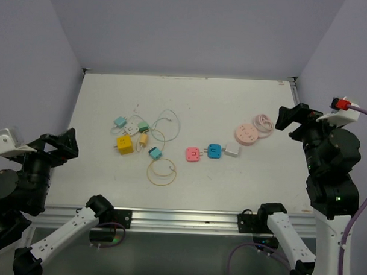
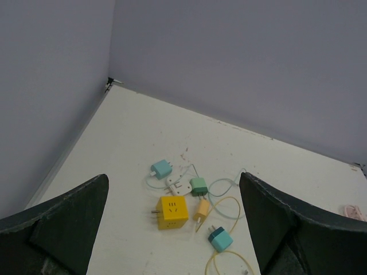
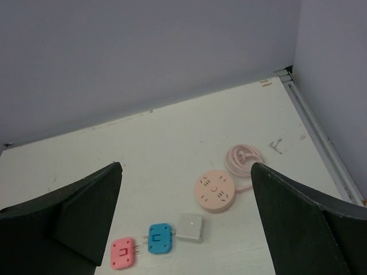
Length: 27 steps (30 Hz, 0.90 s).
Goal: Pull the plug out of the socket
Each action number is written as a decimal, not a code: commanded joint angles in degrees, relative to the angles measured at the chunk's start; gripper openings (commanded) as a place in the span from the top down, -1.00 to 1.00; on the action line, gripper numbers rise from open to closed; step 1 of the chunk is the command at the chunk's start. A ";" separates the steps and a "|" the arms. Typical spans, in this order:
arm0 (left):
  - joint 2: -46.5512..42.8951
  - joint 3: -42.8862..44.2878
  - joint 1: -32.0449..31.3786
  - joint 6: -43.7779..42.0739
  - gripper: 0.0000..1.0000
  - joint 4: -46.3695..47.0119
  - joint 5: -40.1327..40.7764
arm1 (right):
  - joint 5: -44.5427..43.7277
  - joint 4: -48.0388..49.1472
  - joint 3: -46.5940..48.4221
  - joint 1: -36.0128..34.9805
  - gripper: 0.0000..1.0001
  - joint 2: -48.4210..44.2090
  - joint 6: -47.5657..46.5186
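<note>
Seen from above, a white worktop (image 1: 203, 102) carries two groups of small electrical parts. The task's pair sits right of centre: a blue plug (image 1: 214, 151) pressed against a white socket (image 1: 232, 150), apparently pushed into it. A pink plug (image 1: 192, 154) lies just left of the blue one, its prongs pointing toward it. The three form a short row running left to right across the worktop, so the pull would likely go along that line, blue away from white.

The right tool (image 1: 289, 121) hovers off the worktop's right edge with its jaws wide open, holding nothing. The row lies to its left and a little nearer the bases. A round pink strip (image 1: 246, 133) sits between them.

The left tool (image 1: 65, 144) is also wide open and empty at the far left edge. It is well apart from the pair, with a tangle of chargers (image 1: 138, 139) in between.

The right arm is plainly nearer — one tool would likely need to steady the socket.
</note>
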<state>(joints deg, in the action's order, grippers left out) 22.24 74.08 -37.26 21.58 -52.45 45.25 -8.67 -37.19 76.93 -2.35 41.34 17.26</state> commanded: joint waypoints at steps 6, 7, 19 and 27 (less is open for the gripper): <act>-0.79 3.44 0.08 -2.78 -0.99 -1.79 6.07 | -7.07 0.01 -7.92 -5.03 -0.98 -7.93 -3.90; -1.14 3.44 0.16 -2.60 -0.99 -1.61 6.33 | -7.15 0.71 -8.71 -5.38 -0.98 -8.47 -3.98; -3.52 -1.13 -0.19 0.21 -0.99 2.52 9.94 | -4.60 3.00 -12.33 -6.79 -0.98 -10.93 -6.53; -2.82 -2.54 -0.62 0.21 -0.99 2.96 10.38 | -4.43 2.74 -13.12 -6.88 -0.98 -11.81 -6.80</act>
<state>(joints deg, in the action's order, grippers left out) 18.57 72.38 -37.50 20.99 -51.88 54.11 -13.80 -36.84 64.20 -9.02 29.93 11.86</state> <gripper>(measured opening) 0.994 0.987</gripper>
